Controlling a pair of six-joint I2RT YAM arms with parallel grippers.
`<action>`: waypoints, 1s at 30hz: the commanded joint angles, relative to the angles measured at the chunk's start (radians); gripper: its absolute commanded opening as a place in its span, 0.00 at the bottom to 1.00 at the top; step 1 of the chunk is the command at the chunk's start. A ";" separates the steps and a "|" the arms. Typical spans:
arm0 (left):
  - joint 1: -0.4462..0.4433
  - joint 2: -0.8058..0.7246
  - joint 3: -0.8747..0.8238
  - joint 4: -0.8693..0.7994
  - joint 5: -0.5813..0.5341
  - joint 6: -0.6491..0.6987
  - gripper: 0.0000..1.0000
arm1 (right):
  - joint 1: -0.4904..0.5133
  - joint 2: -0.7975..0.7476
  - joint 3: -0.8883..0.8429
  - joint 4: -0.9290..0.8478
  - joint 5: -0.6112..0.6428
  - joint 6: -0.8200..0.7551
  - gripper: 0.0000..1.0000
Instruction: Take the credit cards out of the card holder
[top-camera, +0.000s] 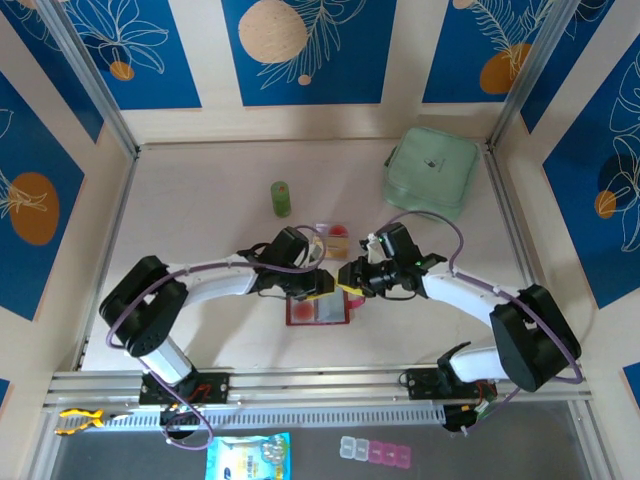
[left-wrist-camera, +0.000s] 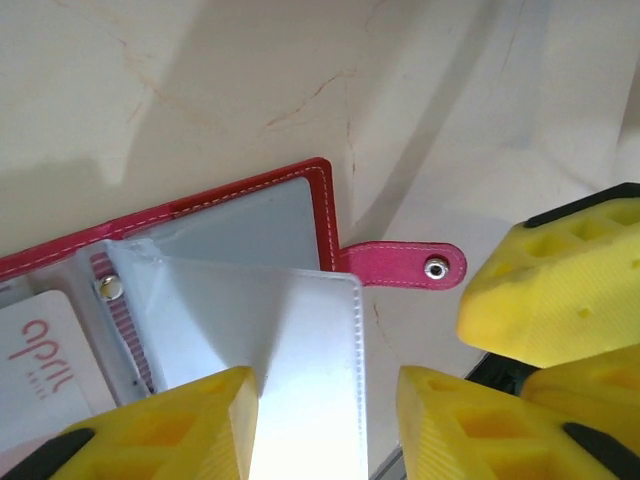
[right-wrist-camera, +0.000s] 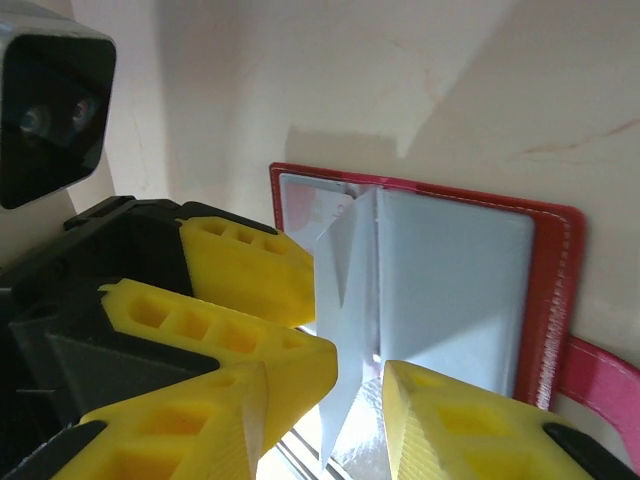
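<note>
— Where's the holder (top-camera: 318, 312)?

— Lying open on the table (top-camera: 200, 215), mid-table, about five o'clock of that little green bottle (top-camera: 281, 198). Both arms reach in low. The left comes from nine o'clock and the right from three, with their fingers angled down and nearly meeting over it.

— Gripping anything?

— Doesn't look it. The left gripper (left-wrist-camera: 325, 405) has its jaws apart, with a clear leaf (left-wrist-camera: 300, 330) standing up between them. The right gripper (right-wrist-camera: 325, 400) straddles a leaf edge-on, its jaws also apart and not pinching.

— And the cards?

— From the left wrist, one pale card (left-wrist-camera: 45, 350) sits in a pocket at nine o'clock of that leaf. The tab (left-wrist-camera: 400, 268) points to three.

— So how should it go?

— I'd say one gripper pins the cover flat while the other takes the card's bare edge alone and draws it straight along the pocket. If it catches the plastic too, the whole holder lifts.
</note>
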 joint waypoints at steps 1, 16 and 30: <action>-0.024 0.047 0.042 0.013 0.030 -0.003 0.45 | 0.005 -0.032 -0.010 -0.029 -0.027 -0.016 0.37; -0.042 0.121 0.068 0.035 0.034 0.003 0.51 | 0.003 -0.085 -0.046 -0.058 -0.006 -0.005 0.38; 0.029 -0.050 -0.059 0.012 -0.017 0.021 0.49 | 0.063 0.040 0.044 -0.019 -0.007 0.006 0.37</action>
